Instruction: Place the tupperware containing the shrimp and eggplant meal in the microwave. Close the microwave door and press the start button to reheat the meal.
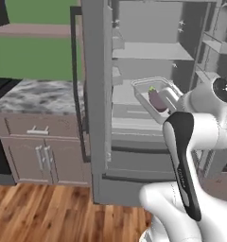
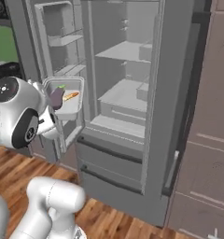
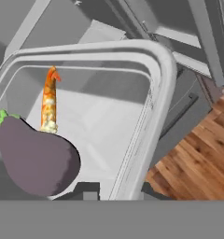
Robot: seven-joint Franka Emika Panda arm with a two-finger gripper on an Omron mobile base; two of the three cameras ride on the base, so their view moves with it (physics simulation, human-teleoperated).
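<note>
White arm, dark joints

The arm is built of glossy white rounded segments, fat and smooth like moulded shells. A long black band (slightly glossy, with faint pale lettering) runs down one link at the lower right of the left base view. Round black caps with small white marks close the joint ends at the left of the right base view.

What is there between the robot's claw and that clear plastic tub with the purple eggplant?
Nothing visible. The gripper is already closed on the rim of the clear plastic tub, carrying it, purple eggplant and orange shrimp, before the open grey fridge.
</note>
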